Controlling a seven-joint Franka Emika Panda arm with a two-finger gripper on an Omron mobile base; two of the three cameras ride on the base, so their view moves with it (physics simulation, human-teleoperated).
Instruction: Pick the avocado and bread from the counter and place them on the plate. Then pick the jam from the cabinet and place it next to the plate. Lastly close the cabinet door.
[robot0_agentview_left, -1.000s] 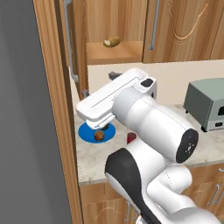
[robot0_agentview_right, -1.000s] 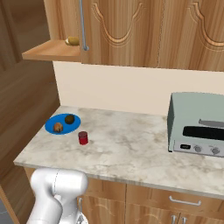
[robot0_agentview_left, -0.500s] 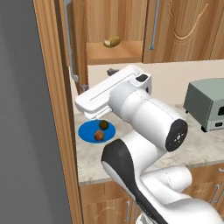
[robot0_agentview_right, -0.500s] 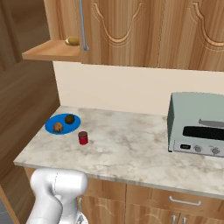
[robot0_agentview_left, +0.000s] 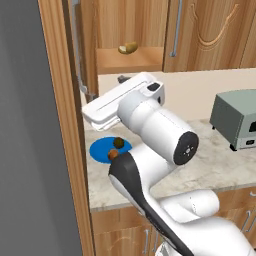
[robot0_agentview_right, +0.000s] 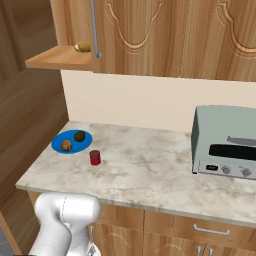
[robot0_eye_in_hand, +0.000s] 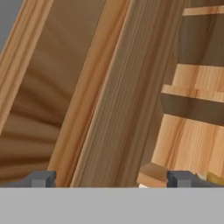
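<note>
The cabinet door (robot0_agentview_left: 60, 125) is what the last step turns on, and it stands swung out toward the camera, its edge tall along the left of the left base view with its silver handle (robot0_agentview_left: 76, 50) beside it. In the hand view the same door (robot0_eye_in_hand: 109, 87) looms close as slanting wooden boards, and the hand (robot0_eye_in_hand: 111, 178) faces it with its two dark tips set wide apart and nothing between them. Whether the tips touch the wood I cannot tell.

The open cabinet (robot0_agentview_right: 60, 57) shows its shelf, and on it lies a yellowish-tan lump (robot0_agentview_right: 83, 47), which is no part of the job.

Below it, on the bench (robot0_agentview_right: 150, 170), the blue plate (robot0_agentview_right: 60, 141) carries both small balls: the dark olive avocado (robot0_agentview_right: 79, 136) and the orange-brown bread (robot0_agentview_right: 66, 145), near each other on the disc. The red jam jar (robot0_agentview_right: 95, 157) stands upright on the stone just beside the plate, toward the front edge. A grey toaster oven (robot0_agentview_right: 225, 142) sits well apart at the right end of the bench.

Judged from how things lie, the first two parts look finished: avocado and bread are on the plate, and the jam is out of the cabinet and next to the plate. What is left is closing the door, which is not yet done. The arm reaches up and to the left toward the door, so the closing push seems to be the step in hand.
</note>
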